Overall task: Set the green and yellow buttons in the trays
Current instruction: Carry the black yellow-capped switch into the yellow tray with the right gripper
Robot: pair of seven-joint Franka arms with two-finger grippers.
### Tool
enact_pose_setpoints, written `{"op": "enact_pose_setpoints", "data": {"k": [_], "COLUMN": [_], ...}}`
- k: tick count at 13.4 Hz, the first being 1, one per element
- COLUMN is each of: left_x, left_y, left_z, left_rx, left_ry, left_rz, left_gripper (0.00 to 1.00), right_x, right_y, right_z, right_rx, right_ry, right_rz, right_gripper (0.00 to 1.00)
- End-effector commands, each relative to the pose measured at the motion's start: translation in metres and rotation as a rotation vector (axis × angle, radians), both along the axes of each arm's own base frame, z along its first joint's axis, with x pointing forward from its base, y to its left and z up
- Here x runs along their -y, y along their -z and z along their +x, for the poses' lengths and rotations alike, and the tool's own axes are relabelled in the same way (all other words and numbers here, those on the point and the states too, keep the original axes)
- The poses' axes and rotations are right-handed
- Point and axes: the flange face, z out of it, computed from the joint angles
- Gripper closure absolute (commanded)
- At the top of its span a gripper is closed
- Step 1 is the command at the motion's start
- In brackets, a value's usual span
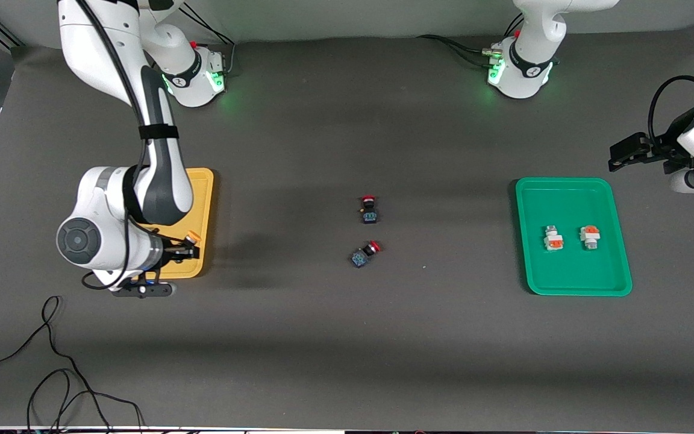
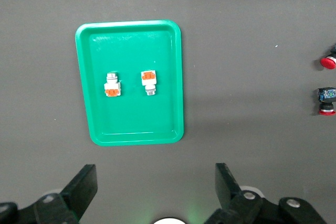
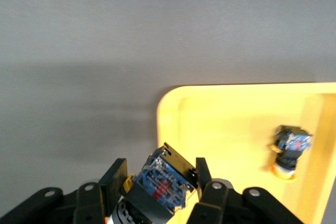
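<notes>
Over glossy yellow tray (image 3: pixel 220 114), boxy yellow button (image 3: pixel 163 179)

The right arm reaches from its base at about eleven o'clock down toward eight o'clock of the table in the front view, wrist bent low, and its right gripper (image 1: pixel 183 248) has its jaws clamped on a yellow-capped button (image 3: pixel 164 179). The left arm waits at the three o'clock edge, its left gripper (image 1: pixel 620 155) raised with fingers (image 2: pixel 84 184) spread wide and holding nothing.
</notes>
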Motion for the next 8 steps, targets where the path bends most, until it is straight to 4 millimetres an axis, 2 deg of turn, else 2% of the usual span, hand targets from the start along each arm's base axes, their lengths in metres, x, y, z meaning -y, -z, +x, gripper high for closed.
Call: {"op": "enact_pose_setpoints", "data": {"k": [1,3,8], "left_x": [0.003,0.004,0.003], "left_y": [-0.006,-0.006,-0.004], "left_z": [-0.007,-0.007,-0.005], "left_rx": [0.011,0.011,0.009], "left_ry": [0.005,0.006,0.006], "left_rz": [-0.012,-0.012,-0.011], "left_gripper": [0.0,0.0,0.0], "right_x": [0.024,0.042,0.061], "right_y": [0.026,0.047,0.08], "right_z": [-0.032,-0.048,-0.074], "right_rx": [0.046,0.062,0.051], "right_ry": [-0.068,-0.125,-0.272], "right_rz": [0.006,0.003,-0.005], "right_gripper": [1.0,1.0,1.0]}}
